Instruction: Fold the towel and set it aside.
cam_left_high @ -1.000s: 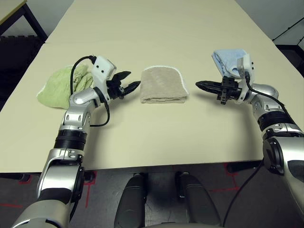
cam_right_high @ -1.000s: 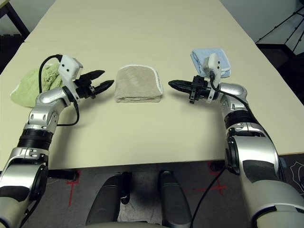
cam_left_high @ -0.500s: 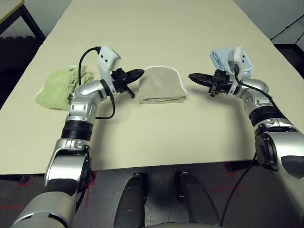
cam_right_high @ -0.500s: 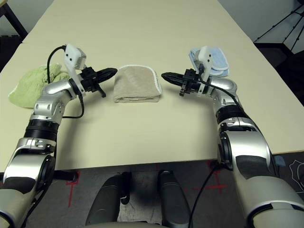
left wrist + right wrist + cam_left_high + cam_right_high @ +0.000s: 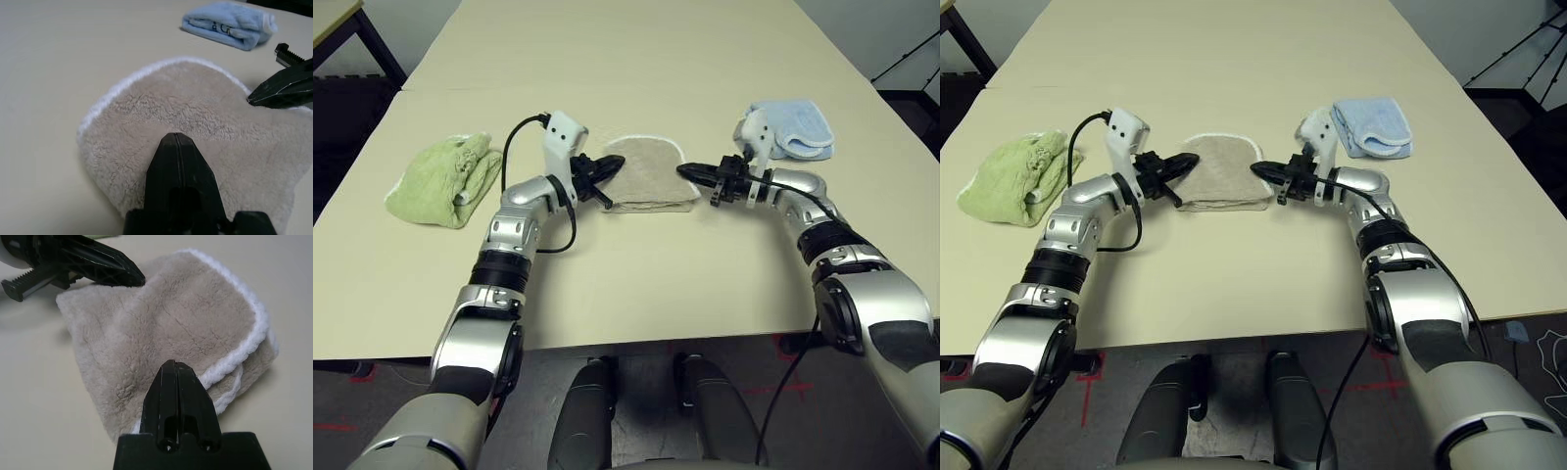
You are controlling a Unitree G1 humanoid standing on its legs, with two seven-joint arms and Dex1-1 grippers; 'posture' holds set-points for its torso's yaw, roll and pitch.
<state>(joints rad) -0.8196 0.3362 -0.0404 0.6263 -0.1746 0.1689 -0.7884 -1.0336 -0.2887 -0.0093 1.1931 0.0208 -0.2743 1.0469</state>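
Two grippers flank one folded cloth on a pale table. Between them lies the towel, beige terry with white stitched edging, folded into a compact pad whose rounded, white-edged end faces away from the robot and whose straight fold faces toward it. At the towel's left side is the left gripper, its two black fingers pressed together with no gap and nothing between them; the tip lies over the towel's left edge, and the left wrist view places it above the terry surface, though contact with the pile cannot be judged. At the towel's right side is the right gripper, likewise closed flat and empty, its tip at the right edge of the towel; the right wrist view shows that tip over the near right corner, beside the white edging. Both grippers point inward toward each other, roughly level, with the towel's width separating their tips. Beyond the right gripper's wrist, farther along the table, rests a folded light blue cloth, apart from the towel. Outward of the left forearm, well clear of the left gripper, lies a bunched pale green cloth.
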